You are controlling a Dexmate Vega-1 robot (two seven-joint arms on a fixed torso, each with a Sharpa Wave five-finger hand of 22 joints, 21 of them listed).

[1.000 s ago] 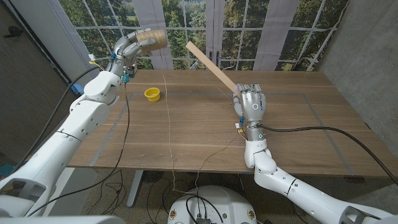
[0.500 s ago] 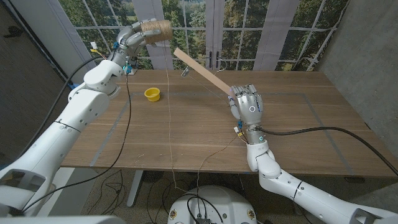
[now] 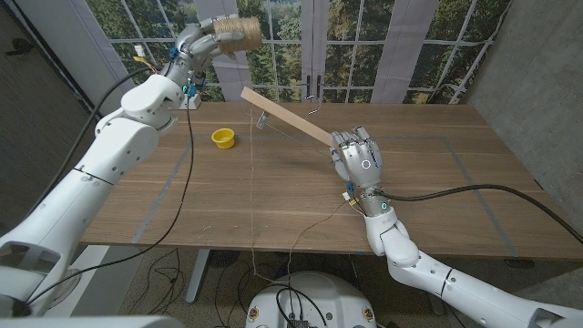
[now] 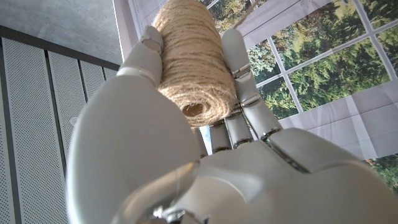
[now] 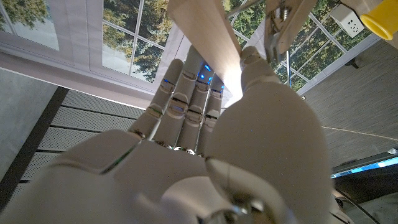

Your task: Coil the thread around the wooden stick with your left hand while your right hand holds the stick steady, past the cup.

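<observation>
In the head view we see the right hand [image 3: 362, 164] just right of the table's middle, raised above the wooden table [image 3: 437, 196] with its fingers wrapped around the lower end of the wooden stick [image 3: 284, 115]. The stick slants away from that hand toward ten o'clock, its free end in the air over the table's far half. At roughly eleven o'clock, high above the far left corner, the left hand [image 3: 205, 41] holds a spool of thread [image 3: 239, 34], the spool sticking out at three o'clock from its fingers. A thin strand of thread [image 3: 250, 182] runs down across the tabletop toward six o'clock and passes the near edge. The yellow cup [image 3: 223, 138] stands on the table at about seven o'clock from the stick's free end, well apart from both hands and just beside the strand. In the left wrist view we see the left hand [image 4: 186, 143] gripping the spool of thread [image 4: 196, 62] between thumb and fingers. In the right wrist view the right hand [image 5: 205, 137] grips the wooden stick [image 5: 208, 37], which rises out past the fingertips; the yellow cup [image 5: 380, 17] shows at the corner.
</observation>
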